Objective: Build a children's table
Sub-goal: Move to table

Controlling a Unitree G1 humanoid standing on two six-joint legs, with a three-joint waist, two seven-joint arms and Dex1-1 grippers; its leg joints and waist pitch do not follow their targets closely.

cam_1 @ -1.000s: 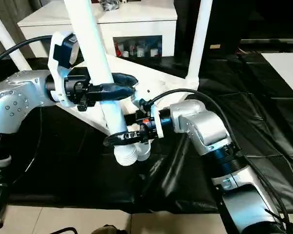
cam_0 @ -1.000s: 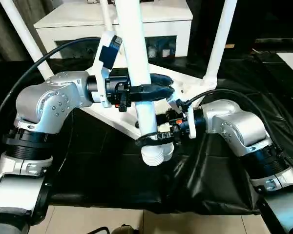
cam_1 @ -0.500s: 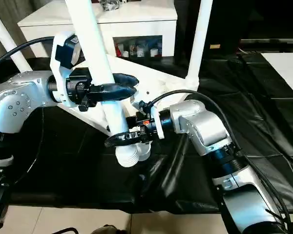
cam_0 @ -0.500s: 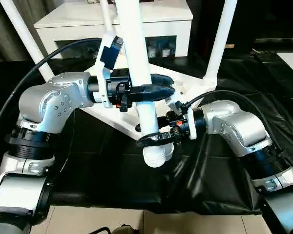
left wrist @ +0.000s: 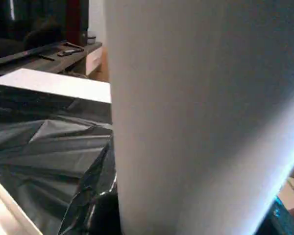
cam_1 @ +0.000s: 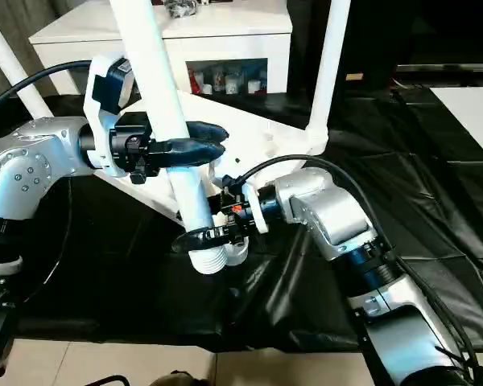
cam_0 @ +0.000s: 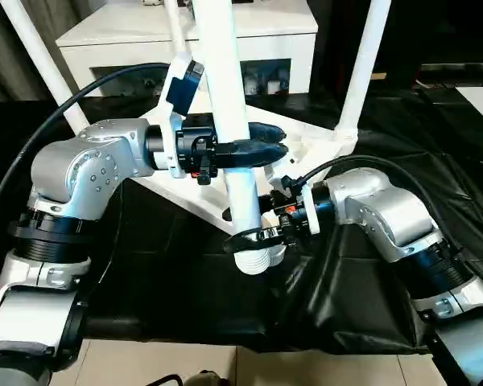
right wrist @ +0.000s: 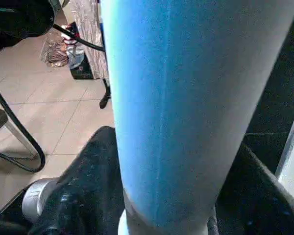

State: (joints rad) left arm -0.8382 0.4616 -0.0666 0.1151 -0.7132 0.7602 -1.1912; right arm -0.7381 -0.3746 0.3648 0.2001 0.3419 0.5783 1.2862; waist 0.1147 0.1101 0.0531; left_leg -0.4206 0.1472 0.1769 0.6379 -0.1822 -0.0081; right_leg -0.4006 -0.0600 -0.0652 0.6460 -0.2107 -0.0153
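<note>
Two robot arms, one white tube leg (cam_0: 225, 104) between them. Left gripper (cam_0: 258, 150) closed around the middle of the leg, black jaws hugging it from both sides. Right gripper (cam_0: 253, 236) closed around the same leg lower down, just above its ribbed, threaded end (cam_0: 256, 259). Leg tilted a little, threaded end hanging just above the black sheet (cam_0: 185, 281), close to the near corner of the white tabletop (cam_0: 306, 145). Tabletop flat on the black sheet, behind the held leg. Three more white legs (cam_0: 362, 72) standing up from the tabletop, one at its right corner and two further left. White cabinet (cam_0: 137, 40) behind the tabletop, with small things on its shelf.
</note>
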